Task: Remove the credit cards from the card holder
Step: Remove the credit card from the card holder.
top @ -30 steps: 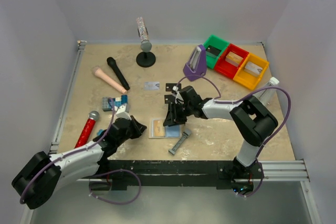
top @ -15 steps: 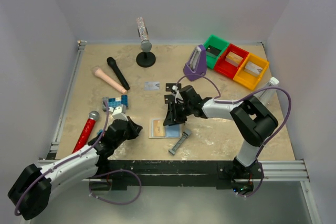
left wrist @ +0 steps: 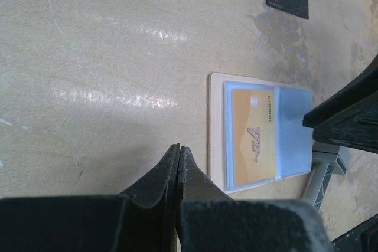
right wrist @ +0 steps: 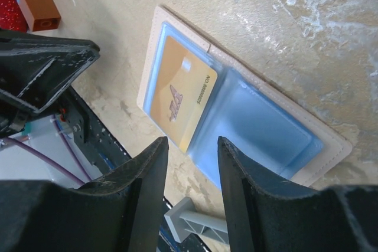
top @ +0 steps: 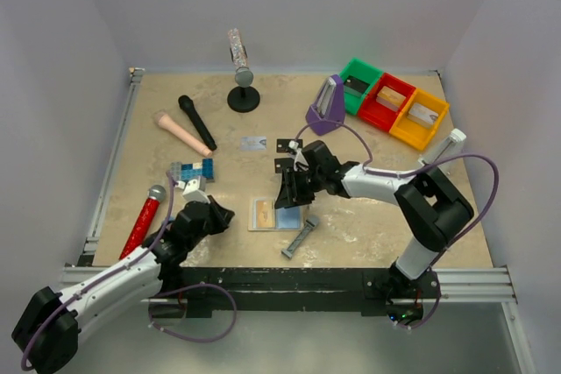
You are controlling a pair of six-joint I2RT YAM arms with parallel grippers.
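**A:** Item one, wallet (top: 266,215). Location?

**B:** Lies open on the table (top: 368,225), long axis running 3 to 9 o'clock in the overhead view. One gold card (right wrist: 180,98) sits in the 9 o'clock pocket.

**A:** Item two, right gripper (top: 289,192)?

**B:** Over the wallet's 3 o'clock half, jaws partly apart, holding nothing (the nearer arm, I judge).

**A:** Item three, left gripper (left wrist: 179,156)?

**B:** Pinched tight, empty. The wallet lies apart from it, at its 3 o'clock.
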